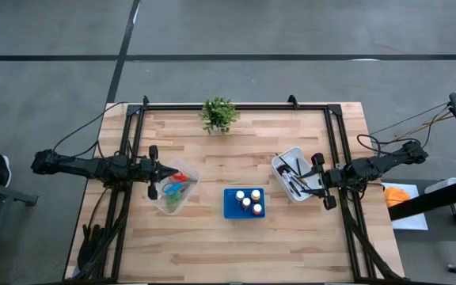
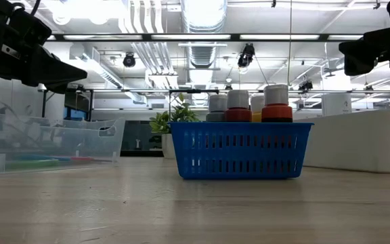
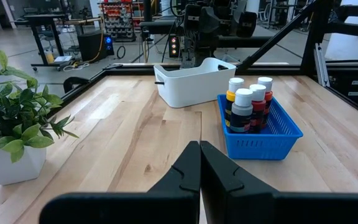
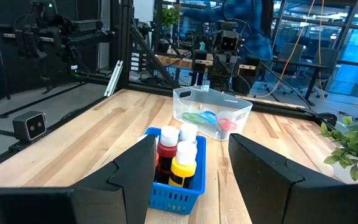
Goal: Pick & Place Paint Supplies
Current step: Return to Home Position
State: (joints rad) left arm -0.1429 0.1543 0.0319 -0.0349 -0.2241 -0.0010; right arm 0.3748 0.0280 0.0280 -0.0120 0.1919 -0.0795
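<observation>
Several paint bottles (image 1: 248, 199) with white caps stand upright in a blue basket (image 1: 233, 209) at the table's middle. Scissors (image 1: 177, 183) with green, red and blue handles lie in a clear bin (image 1: 165, 203) on the left. Dark-tipped brushes (image 1: 295, 173) lie in a white bin (image 1: 283, 158) on the right. My left gripper (image 1: 165, 170) hovers shut over the clear bin's left rim and touches nothing. My right gripper (image 1: 305, 179) hovers open over the white bin's right side, with nothing between its fingers (image 4: 135, 168).
A small green potted plant (image 1: 218, 115) stands at the table's far edge, near the middle. A black frame (image 1: 236, 106) runs along the far edge and both sides. Bare wooden tabletop (image 1: 236, 245) lies in front of the bins.
</observation>
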